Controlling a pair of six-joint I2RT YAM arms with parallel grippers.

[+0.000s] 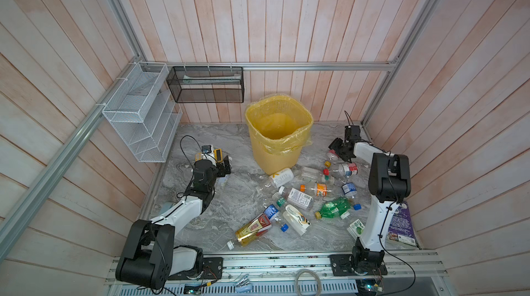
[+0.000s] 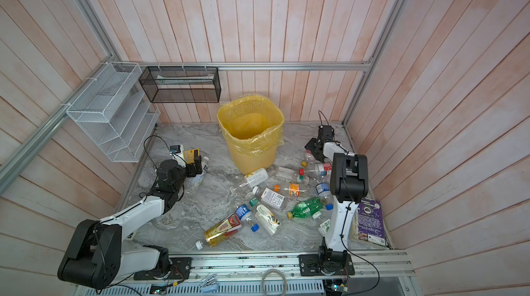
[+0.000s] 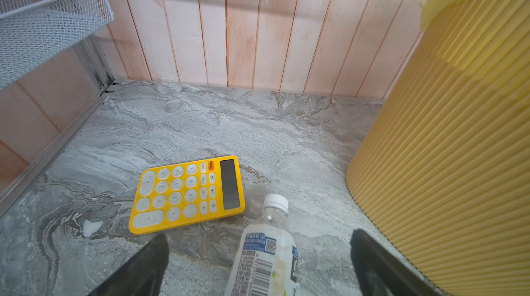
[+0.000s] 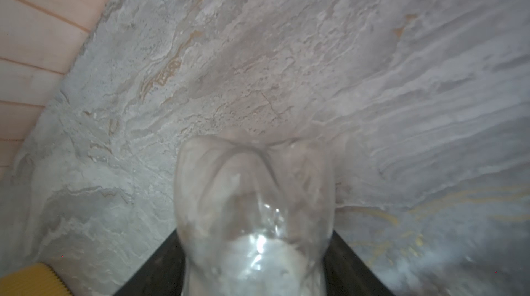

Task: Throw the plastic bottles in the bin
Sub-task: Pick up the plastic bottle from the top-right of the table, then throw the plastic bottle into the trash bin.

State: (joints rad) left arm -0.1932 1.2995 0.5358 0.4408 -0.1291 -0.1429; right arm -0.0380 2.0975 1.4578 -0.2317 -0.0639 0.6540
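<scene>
While checking both top views, found left gripper (image 1: pixel 226 167) raised well over the table (image 1: pixel 229 217), jaws spread wide, straddling but not pinching a white-capped bottle (image 2: pixel 202 169); yellow calculator (image 1: pixel 217 155) just beside. Found right gripper (image 1: pixel 336 148) near the far right corner, jaws closed in on a clear bottle (image 1: pixel 332 154). Located bin (image 1: pixel 272 162) upright at back centre between the arms, mouth open, lined with a yellow bag. Logged the other plastic bottles (image 1: pixel 298 198) lying flat in a loose heap in front of the bin, toward the right arm: mostly clear, one green (image 1: pixel 334 208), one amber, some white (image 1: pixel 296 220). Noted bare table between left arm and heap.

Turning to the left wrist view, confirmed jaws released: fingers (image 3: pixel 143 266) well clear of the labelled bottle on both sides, cap pointing toward the back wall. Noted calculator near the neck, apart; ribbed bin wall close beside one finger.

Turning to the right wrist view, confirmed grasp: dark fingers (image 4: pixel 155 274) against both flanks of the clear bottle, base pointing away. Noted open table beyond, wall edge nearby.
</scene>
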